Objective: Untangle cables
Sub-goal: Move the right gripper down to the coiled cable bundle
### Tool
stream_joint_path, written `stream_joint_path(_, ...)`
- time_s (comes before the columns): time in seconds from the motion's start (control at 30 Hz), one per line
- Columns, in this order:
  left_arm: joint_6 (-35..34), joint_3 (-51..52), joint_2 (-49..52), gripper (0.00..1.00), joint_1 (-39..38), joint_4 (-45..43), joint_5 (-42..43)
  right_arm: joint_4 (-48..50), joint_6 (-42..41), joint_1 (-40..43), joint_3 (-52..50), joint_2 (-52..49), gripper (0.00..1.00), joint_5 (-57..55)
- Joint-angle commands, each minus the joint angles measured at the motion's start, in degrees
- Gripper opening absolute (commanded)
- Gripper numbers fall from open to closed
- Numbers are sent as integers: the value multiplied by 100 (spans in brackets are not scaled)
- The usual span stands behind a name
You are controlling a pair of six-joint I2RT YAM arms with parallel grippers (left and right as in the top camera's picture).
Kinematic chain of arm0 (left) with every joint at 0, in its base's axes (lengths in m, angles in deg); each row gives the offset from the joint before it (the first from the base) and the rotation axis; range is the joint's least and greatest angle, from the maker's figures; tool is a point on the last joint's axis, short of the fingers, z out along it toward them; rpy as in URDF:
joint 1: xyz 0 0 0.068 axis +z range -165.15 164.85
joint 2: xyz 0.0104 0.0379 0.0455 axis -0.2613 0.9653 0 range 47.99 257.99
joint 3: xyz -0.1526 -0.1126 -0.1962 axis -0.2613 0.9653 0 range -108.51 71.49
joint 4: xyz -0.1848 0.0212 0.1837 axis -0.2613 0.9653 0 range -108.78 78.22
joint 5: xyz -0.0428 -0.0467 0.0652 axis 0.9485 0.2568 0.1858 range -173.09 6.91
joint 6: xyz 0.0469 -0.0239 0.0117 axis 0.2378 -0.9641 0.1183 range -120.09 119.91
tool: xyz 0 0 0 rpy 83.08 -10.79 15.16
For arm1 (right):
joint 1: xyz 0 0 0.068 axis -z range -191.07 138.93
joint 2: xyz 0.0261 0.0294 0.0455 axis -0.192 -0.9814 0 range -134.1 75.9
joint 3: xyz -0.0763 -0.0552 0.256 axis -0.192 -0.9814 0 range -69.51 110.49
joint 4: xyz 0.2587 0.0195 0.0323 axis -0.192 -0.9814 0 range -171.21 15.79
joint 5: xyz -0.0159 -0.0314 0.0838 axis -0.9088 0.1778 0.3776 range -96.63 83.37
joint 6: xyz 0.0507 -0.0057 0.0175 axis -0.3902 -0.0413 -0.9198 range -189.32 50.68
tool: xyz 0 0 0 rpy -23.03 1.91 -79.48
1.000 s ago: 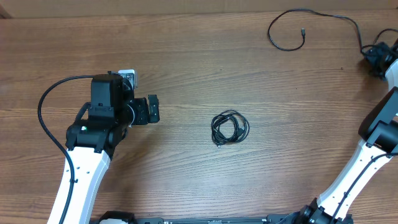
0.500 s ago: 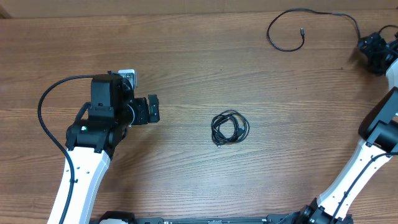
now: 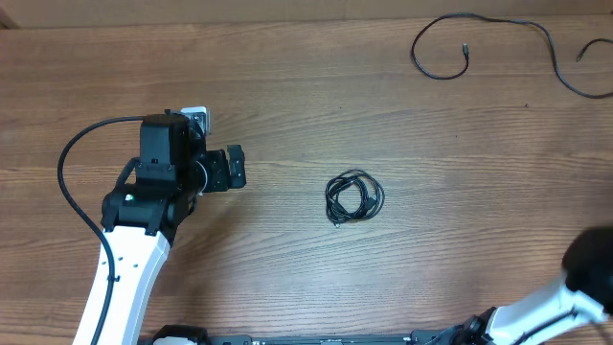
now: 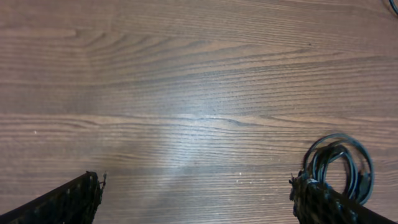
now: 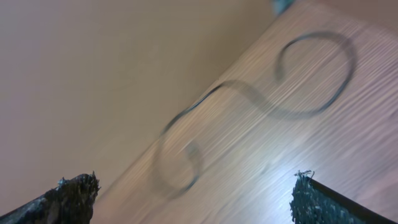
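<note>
The left gripper point(image 3: 234, 170) hangs over the left half of the wooden table point(image 3: 287, 77), its jaws spread wide and holding nothing. From its wrist camera the two dark fingers point(image 4: 68, 200) stand at the bottom corners with bare wood between them. It points toward the robot's right, and that way lies the coiled cable point(image 3: 354, 197), a small black bundle flat on the wood near the middle of the table. From above there is a plain gap between the coiled cable and the fingertips. In the wrist view the coiled cable point(image 4: 339, 165) shows at the lower right, just above the finger on that side.

The right gripper point(image 5: 194, 183) is also parted wide and empty. From above only a blurred piece of the right arm point(image 3: 592, 273) shows, in the near right corner. Its wrist camera looks slantwise at the loose cable point(image 5: 249, 93), a smeared S-shaped strand lying on the wood beyond the fingers, not between them. From above that loose cable point(image 3: 551, 43) runs along the far right of the table, curling into an open loop at its left end, well apart from the coil.
</note>
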Motion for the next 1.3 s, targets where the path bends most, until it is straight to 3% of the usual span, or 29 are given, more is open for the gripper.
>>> stream_joint_path(0.0,-487,-101,28,100,-37,85,-55,-588,50,-50,-2,271,100,938)
stream_joint_path(0.27,-667,-101,28,100,-37,494,-57,-2531,533,-232,-4,542,98,1499)
stream_joint_path(0.5,-669,-101,28,100,-37,509,223,-3458,1257,-1204,-9,542,97,1469)
stream_joint_path(0.8,-669,-101,28,100,-37,586,378,-3456,1266,-3582,-170,509,96,-168)
stream_joint_path(1.03,-643,-98,28,100,-37,739,835,-3051,1198,-5178,-1025,509,96,-1113)
stream_joint_path(1.17,-638,-98,28,100,-37,723,920,-2435,647,-5595,-1856,509,88,-1335)
stream_joint_path(1.27,-643,-98,28,100,-37,723,914,-1934,48,-5700,-2503,507,73,-1384)
